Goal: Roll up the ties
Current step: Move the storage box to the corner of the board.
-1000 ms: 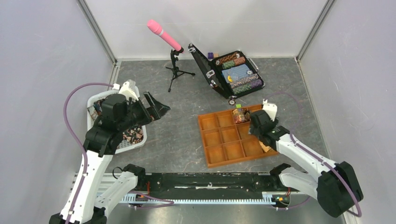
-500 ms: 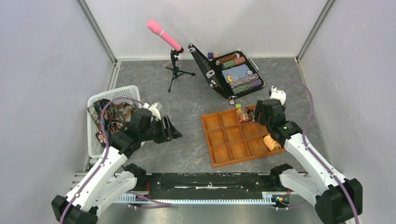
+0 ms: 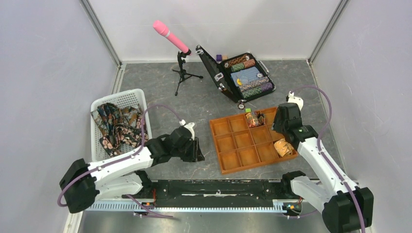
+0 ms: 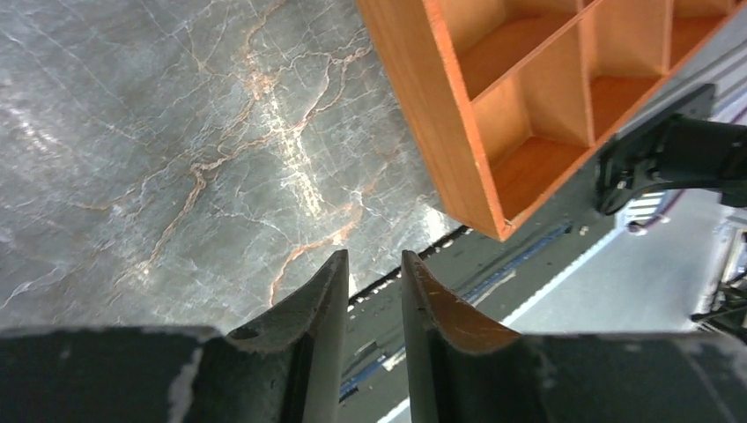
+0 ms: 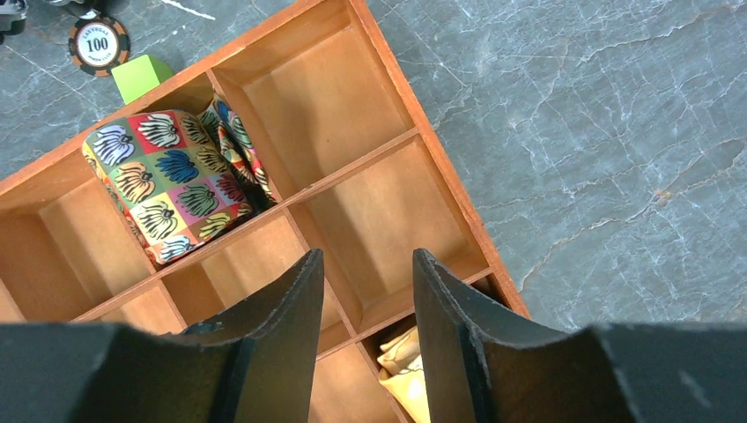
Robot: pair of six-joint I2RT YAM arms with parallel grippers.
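Both pincers released.
- Left gripper [image 4: 373,260]: jaws parted narrowly, nothing between them. It sits low over bare table beside the near-left corner of the orange compartment tray [image 4: 528,97].
- Right gripper [image 5: 366,260]: jaws apart, empty, above the tray's far-right corner.

Two rolled ties are stowed: a patchwork-print coil [image 5: 167,181] in the far row and a tan-gold coil [image 3: 283,147] in the near-right corner compartment. Unrolled ties [image 3: 116,128] lie heaped in the white basket [image 3: 121,97] at the table's left edge.

Likely step: move the left gripper to the tray and turn the tray. Afterwards, to fetch the next tie:
- Widen your left jaws.
- Pinch one narrow end only.
- Lift slowly so the tangle doesn't follow.
- Lay the tie flat on bare table between basket and tray, then roll.
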